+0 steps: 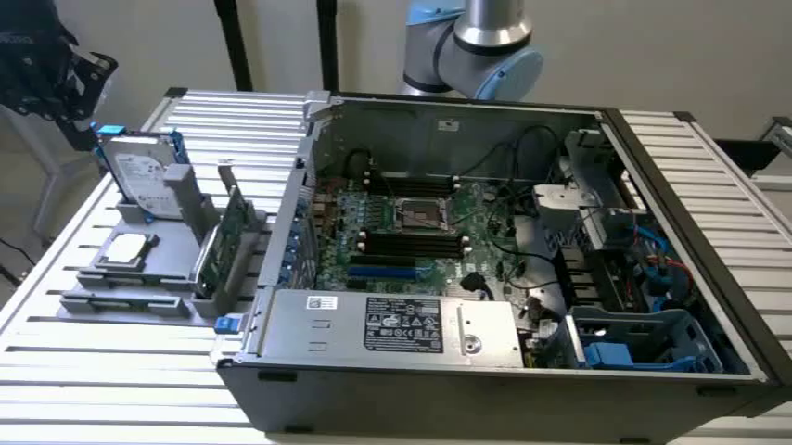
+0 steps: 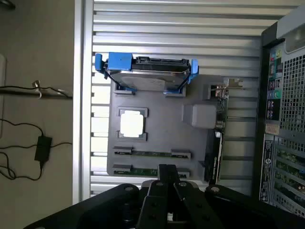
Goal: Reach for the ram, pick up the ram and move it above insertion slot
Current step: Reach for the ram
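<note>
Ram: thin green stick point(image 2: 143, 171) standing on edge in the end row of the grey holder tray point(image 2: 162, 102), the row farthest from the hard drive point(image 2: 147, 71).
Neighbour: a second stick point(image 2: 151, 153) in the next row, parallel and just beside.
Tray position: on the slatted tabletop point(image 1: 74, 371), left of frame in the exterior view, beside the open computer case point(image 1: 495, 389).
Hand: point(image 2: 167, 172) hangs over the ram's row. Fingers pressed together. Both sticks sit in their rows.
Handling (judged): light, stiff and thin. Brittle at the chips and the contact edge. The smooth flat faces are likely to slip or tilt if pinched off-centre.
Hold (judged): across the two flat faces near mid-length, on the free upper edge, clear of the end holders.
Hidden: part of the ram's row lies behind the hand.
Unclear: the gap between hand and ram cannot be read exactly, but they are well apart. The chips are too small to make out. In the exterior view the sticks are lost among the tray's ridges.
Slots: the memory slots point(image 1: 415, 243) are dark bars mid-frame on the board. Which one is free is unclear.
</note>
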